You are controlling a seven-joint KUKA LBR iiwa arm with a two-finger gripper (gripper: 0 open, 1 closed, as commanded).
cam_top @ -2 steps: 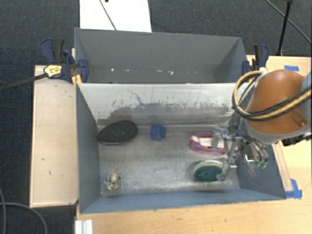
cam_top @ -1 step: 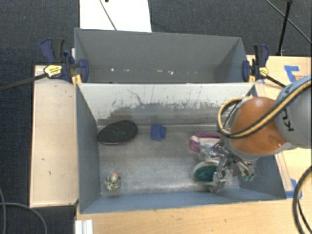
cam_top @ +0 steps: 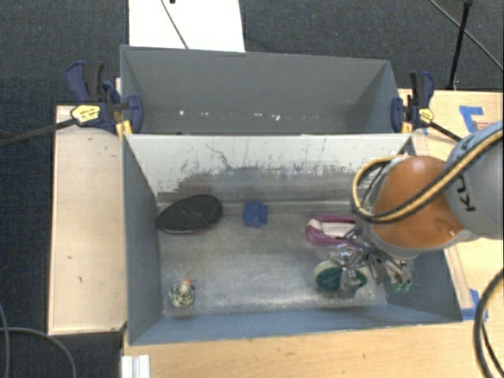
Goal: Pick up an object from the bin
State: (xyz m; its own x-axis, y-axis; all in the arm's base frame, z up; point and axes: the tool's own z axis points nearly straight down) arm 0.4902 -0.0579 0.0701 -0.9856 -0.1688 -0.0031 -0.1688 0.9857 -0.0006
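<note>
One gripper [cam_top: 352, 271] hangs over a dark green lump [cam_top: 328, 279], lower right; open or closed, cannot tell.

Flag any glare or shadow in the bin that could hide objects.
Camera view: light is even, with only small bright specks along the far part of the bin; no hard shadows on its floor; the orange cover blocks the right end, and the gripper covers part of the green thing.

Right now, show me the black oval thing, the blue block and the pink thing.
black oval thing [cam_top: 189, 213]: camera view, its middle.
blue block [cam_top: 254, 213]: camera view, its top.
pink thing [cam_top: 323, 229]: camera view, its left end.
</note>
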